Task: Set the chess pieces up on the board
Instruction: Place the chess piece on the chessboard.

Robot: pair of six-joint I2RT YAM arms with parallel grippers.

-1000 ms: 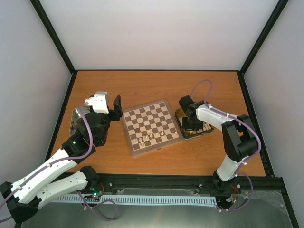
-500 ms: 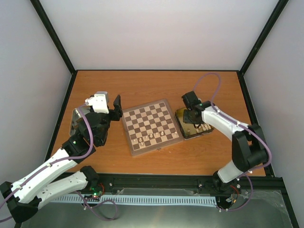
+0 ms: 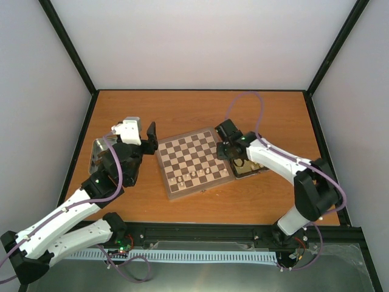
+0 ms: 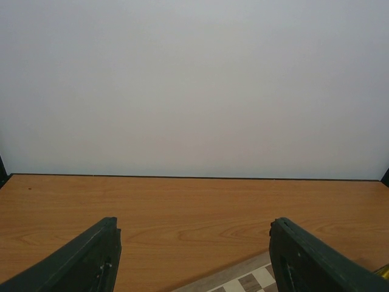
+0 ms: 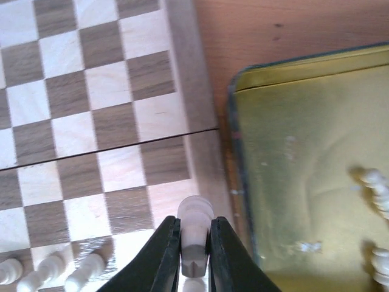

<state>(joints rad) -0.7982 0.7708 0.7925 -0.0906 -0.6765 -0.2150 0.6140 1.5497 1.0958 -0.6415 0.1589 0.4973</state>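
Note:
The checkered wooden board lies mid-table. Several cream chess pieces stand in a row on its near squares; four show in the right wrist view. My right gripper is shut on one cream chess piece and holds it above the board's right edge, beside the gold tin. From above, the right gripper is over the board's right border. My left gripper is open and empty, just left of the board, with its fingers spread wide above the table.
The gold tin right of the board holds more cream pieces. A silver tray lies at the left, partly under my left arm. Black frame posts and white walls close in the table.
My right gripper has moved left from over the gold tin to the board's right edge, with a cream piece in it. The left arm has barely moved.

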